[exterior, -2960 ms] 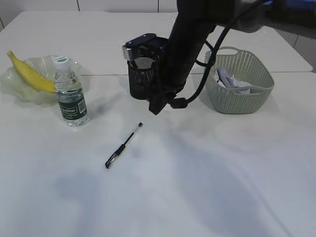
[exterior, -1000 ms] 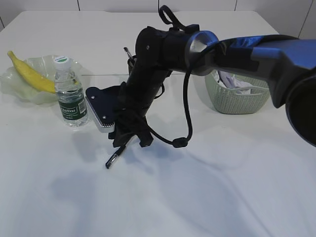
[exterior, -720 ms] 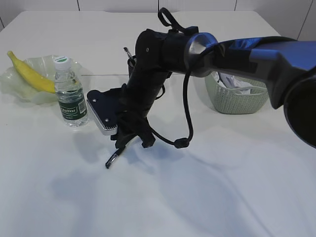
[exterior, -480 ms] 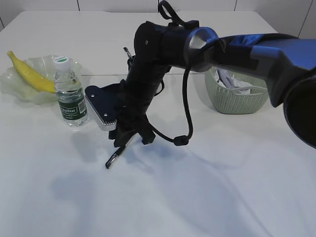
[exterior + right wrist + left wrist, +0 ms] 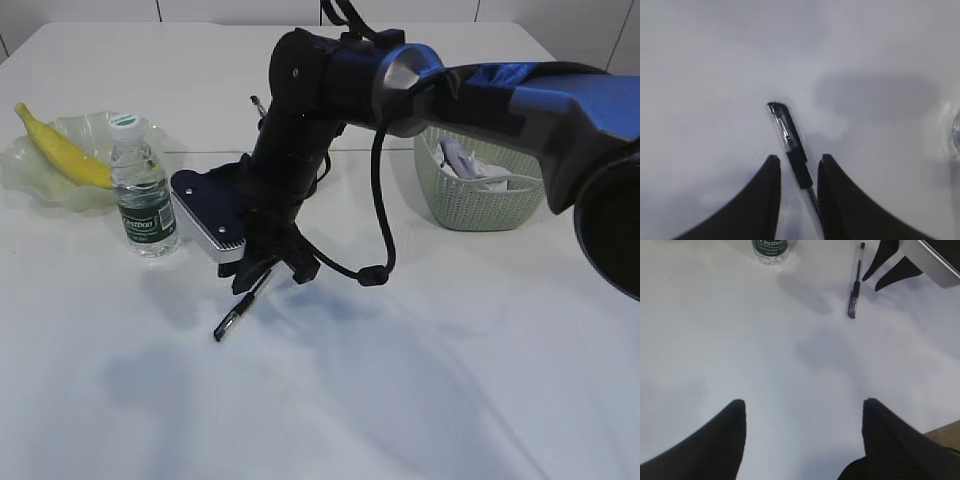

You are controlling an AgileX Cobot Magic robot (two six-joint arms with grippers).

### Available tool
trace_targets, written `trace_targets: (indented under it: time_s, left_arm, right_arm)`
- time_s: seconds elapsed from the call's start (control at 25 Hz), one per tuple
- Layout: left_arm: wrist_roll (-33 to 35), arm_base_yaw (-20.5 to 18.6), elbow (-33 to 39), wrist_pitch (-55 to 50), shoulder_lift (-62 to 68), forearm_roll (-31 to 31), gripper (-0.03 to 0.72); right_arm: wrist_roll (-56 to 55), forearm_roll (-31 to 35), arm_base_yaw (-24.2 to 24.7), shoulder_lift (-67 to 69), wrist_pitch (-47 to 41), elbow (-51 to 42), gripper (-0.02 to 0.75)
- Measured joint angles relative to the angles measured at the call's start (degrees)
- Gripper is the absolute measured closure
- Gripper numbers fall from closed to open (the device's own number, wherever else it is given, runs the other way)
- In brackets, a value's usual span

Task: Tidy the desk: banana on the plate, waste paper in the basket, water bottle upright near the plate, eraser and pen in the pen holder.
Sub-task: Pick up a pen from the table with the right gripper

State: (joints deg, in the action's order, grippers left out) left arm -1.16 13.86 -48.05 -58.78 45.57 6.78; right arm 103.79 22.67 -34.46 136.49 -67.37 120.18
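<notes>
A black and clear pen (image 5: 230, 320) lies on the white table and also shows in the right wrist view (image 5: 788, 131) and the left wrist view (image 5: 855, 284). My right gripper (image 5: 272, 280) hangs over its upper end. Its fingers (image 5: 797, 159) are a little apart, one on each side of the pen's barrel. The pen still rests on the table. My left gripper (image 5: 804, 402) is open and empty over bare table. The banana (image 5: 60, 150) lies on the clear plate (image 5: 22, 172). The water bottle (image 5: 142, 195) stands upright beside it. The pen holder is hidden behind my right arm. No eraser shows.
A pale green basket (image 5: 485, 208) with crumpled paper (image 5: 468, 160) stands at the right. My right arm (image 5: 320, 110) reaches across the middle of the table. The bottle's base (image 5: 770, 246) shows at the top of the left wrist view.
My right gripper has come from the pen holder down and left to the pen. Over the last second it has shifted only slightly above it. The pen has not moved.
</notes>
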Motion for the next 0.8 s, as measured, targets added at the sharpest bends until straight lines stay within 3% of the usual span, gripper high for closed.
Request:
trace_targets:
  time_s: [0.28,0.8]
  left_arm:
    - [0.0,0.0,0.0,0.9,0.0,-0.1,0.171]
    - [0.0,0.0,0.0,1.3,0.0,-0.2,0.171]
  right_arm:
    - [3.3,-3.1,0.0,0.3,4.4,0.1,0.423]
    - [2.7,-5.9,0.0,3.1,5.1,0.1,0.426]
